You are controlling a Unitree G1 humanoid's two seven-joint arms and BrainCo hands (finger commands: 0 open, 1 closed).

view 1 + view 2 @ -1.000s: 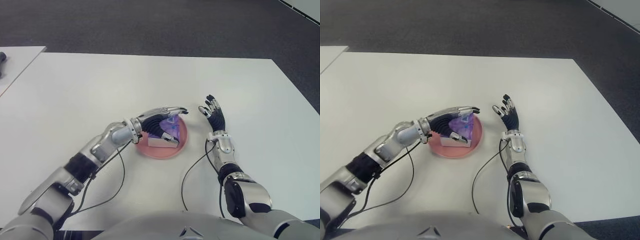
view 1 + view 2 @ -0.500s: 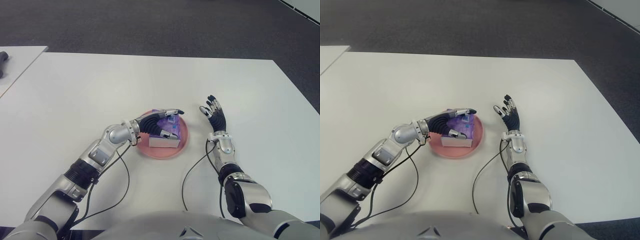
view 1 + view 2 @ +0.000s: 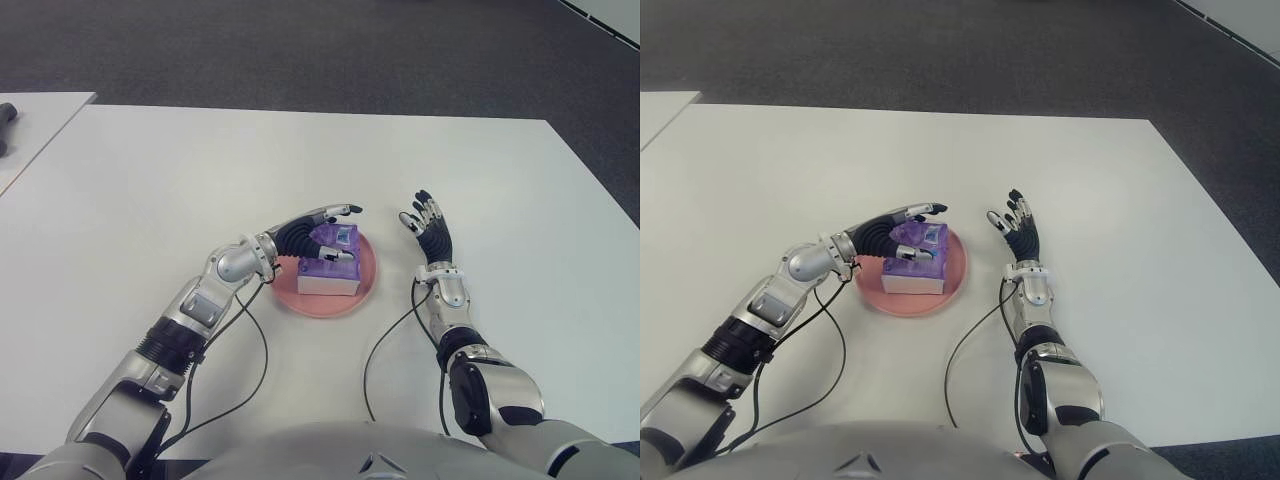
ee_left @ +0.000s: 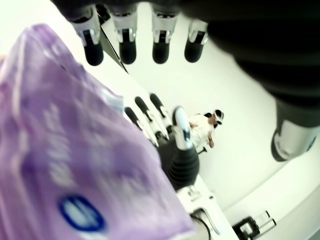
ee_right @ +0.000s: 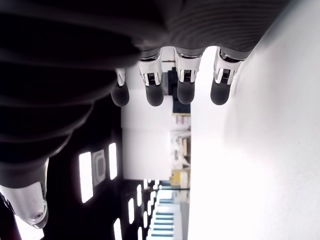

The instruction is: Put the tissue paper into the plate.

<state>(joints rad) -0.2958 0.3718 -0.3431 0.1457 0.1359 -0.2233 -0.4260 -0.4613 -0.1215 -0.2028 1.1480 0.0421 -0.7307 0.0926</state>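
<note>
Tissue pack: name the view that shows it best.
Left eye view: the whole tissue pack lies in the plate, left hand open over it. The right eye view shows the same. The left wrist view shows a large, blurred part of the pack; the right wrist view shows none.

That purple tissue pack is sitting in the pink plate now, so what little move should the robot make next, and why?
Probably draw the left hand up and away. The purple tissue pack already lies inside the round pink plate, and the left fingers are spread above it, gripping nothing. The right hand shows open, to the plate's right.
</note>
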